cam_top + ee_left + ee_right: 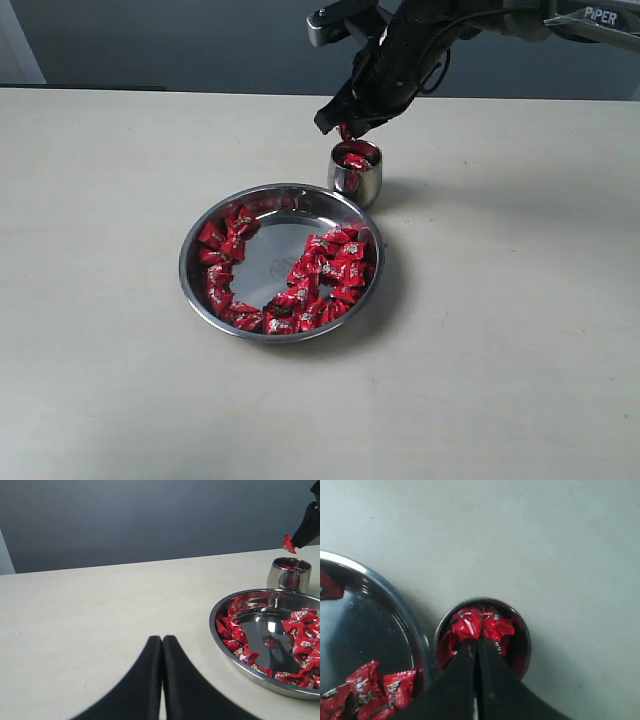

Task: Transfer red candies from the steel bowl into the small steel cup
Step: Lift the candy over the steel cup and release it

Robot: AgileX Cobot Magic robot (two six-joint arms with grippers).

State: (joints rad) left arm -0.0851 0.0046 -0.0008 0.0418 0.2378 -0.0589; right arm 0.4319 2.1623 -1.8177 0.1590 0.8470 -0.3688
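The steel bowl (192, 272) sits mid-table, with many red candies (335, 265) ringing its bare centre. Just behind it stands the small steel cup (357, 182), which has red candies (355, 160) inside. My right gripper (345, 128) hangs right above the cup's mouth, shut on a red candy (480, 622) that sticks out past its tips. The left wrist view shows that candy (287, 543) clear above the cup (287, 577). My left gripper (162, 639) is shut with nothing in it, high over bare table left of the bowl (216, 626).
The table is pale and plain, with a dark wall behind its far edge. The right arm (420, 40) reaches in from the upper right over the cup.
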